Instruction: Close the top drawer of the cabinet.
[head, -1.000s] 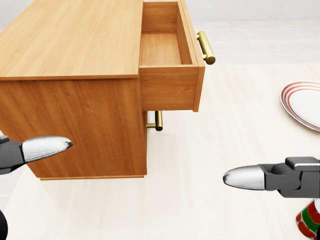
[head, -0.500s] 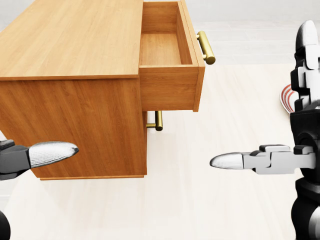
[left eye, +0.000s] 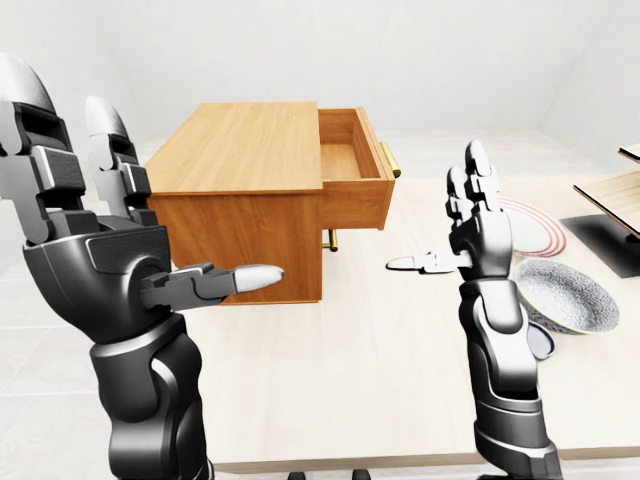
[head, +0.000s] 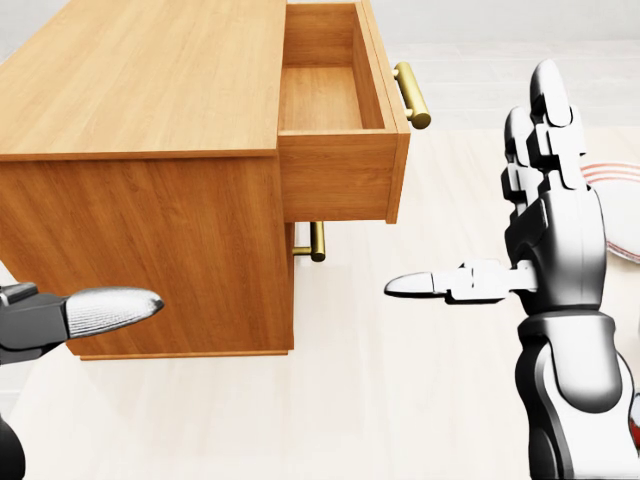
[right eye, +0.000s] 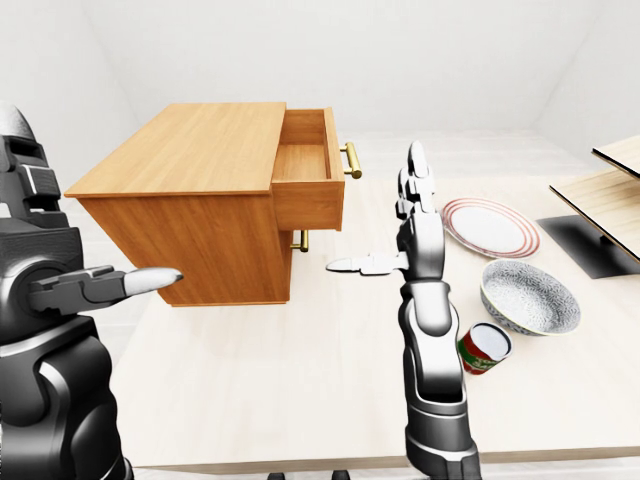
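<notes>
A wooden cabinet (head: 140, 90) stands on the pale table (head: 400, 400). Its top drawer (head: 335, 180) is pulled out to the right, empty, with a brass handle (head: 411, 95) on its front. A second brass handle (head: 316, 242) shows below it. My right hand (head: 540, 240) is open, fingers upright and thumb pointing left. It stands right of the drawer front, lower in the head view, and apart from it. My left hand (left eye: 120, 240) is open and empty at the left, in front of the cabinet's side; its thumb (head: 105, 308) shows in the head view.
Right of my right arm lie a red-rimmed plate (right eye: 490, 227), a speckled bowl (right eye: 528, 297) and a red-and-green can (right eye: 483, 347). A wooden board (right eye: 610, 190) over a dark mat (right eye: 590, 245) is at the far right. The table's near edge runs along the bottom.
My right hand has risen from the lower right and moved left, its fingers now upright. My left thumb has crept a little right. The drawer has not moved.
</notes>
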